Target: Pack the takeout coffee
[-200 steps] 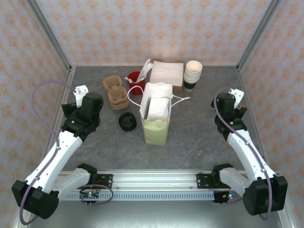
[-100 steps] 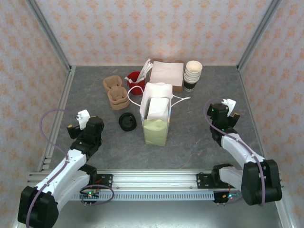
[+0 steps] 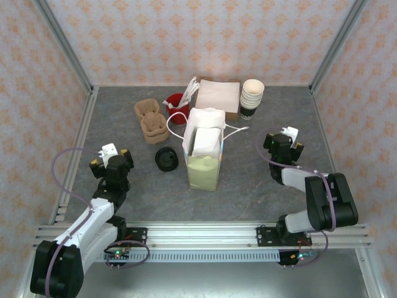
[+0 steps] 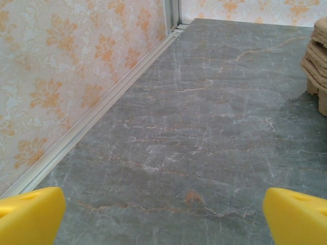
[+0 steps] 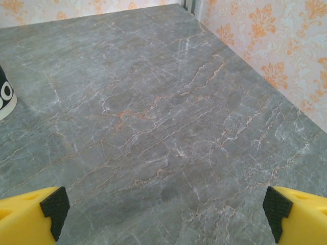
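The takeout coffee cups are in view behind the bag. An upright white and pale green paper bag (image 3: 203,149) stands mid-table with its top open. My left gripper (image 3: 111,159) is drawn back to the near left, well clear of the bag, and it is open. In the left wrist view the left gripper (image 4: 163,219) has only bare table between its yellow fingertips (image 4: 30,214). My right gripper (image 3: 283,139) sits near right of the bag, open too. In the right wrist view the right gripper (image 5: 163,217) is also empty between its fingertips (image 5: 299,212).
A low black lid disc (image 3: 166,159) lies just left of the bag. Brown cup carriers (image 3: 151,120) (image 4: 319,61), a red item (image 3: 178,105), a napkin box (image 3: 218,98) and a stack of lidless cups (image 3: 252,98) (image 5: 4,94) stand behind. Patterned walls (image 3: 37,93) enclose the table.
Both arms have pulled back toward their bases and folded low, the grippers moving nearer and inward. Both grippers stayed open. The bag and other items have not moved.
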Robot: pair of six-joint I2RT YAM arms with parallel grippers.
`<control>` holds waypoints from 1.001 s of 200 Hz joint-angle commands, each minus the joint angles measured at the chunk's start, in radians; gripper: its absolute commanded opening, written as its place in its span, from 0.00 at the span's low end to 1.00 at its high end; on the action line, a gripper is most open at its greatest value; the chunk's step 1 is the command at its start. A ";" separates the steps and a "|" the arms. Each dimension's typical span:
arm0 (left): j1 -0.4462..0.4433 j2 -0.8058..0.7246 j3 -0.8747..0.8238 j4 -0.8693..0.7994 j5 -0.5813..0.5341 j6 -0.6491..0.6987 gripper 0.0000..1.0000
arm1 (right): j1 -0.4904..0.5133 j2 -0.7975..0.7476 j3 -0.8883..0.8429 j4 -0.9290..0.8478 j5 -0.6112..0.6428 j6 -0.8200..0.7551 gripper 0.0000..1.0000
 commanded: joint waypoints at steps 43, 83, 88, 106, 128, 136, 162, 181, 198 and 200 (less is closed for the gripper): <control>0.080 0.230 0.061 0.242 0.196 0.096 1.00 | -0.028 0.070 -0.015 0.177 -0.117 -0.036 0.99; 0.097 0.417 0.134 0.377 0.293 0.120 1.00 | -0.049 0.111 -0.045 0.266 -0.219 -0.052 0.99; 0.100 0.441 0.149 0.384 0.305 0.119 1.00 | -0.049 0.103 -0.041 0.244 -0.219 -0.050 0.99; 0.103 0.496 0.205 0.345 0.363 0.126 1.00 | -0.051 0.106 -0.038 0.242 -0.217 -0.047 0.99; 0.103 0.506 0.217 0.335 0.380 0.126 1.00 | -0.057 0.106 -0.032 0.228 -0.222 -0.041 0.99; 0.104 0.505 0.217 0.335 0.393 0.129 1.00 | -0.057 0.107 -0.032 0.229 -0.222 -0.041 0.99; 0.105 0.506 0.218 0.338 0.449 0.148 1.00 | -0.057 0.104 -0.035 0.231 -0.222 -0.041 0.99; 0.107 0.461 0.213 0.288 0.462 0.192 1.00 | -0.057 0.105 -0.036 0.235 -0.220 -0.042 0.99; 0.133 0.399 0.168 0.280 0.451 0.183 1.00 | -0.057 0.102 -0.038 0.236 -0.222 -0.042 0.99; 0.137 0.393 0.163 0.278 0.448 0.180 1.00 | -0.057 0.103 -0.037 0.236 -0.221 -0.042 0.99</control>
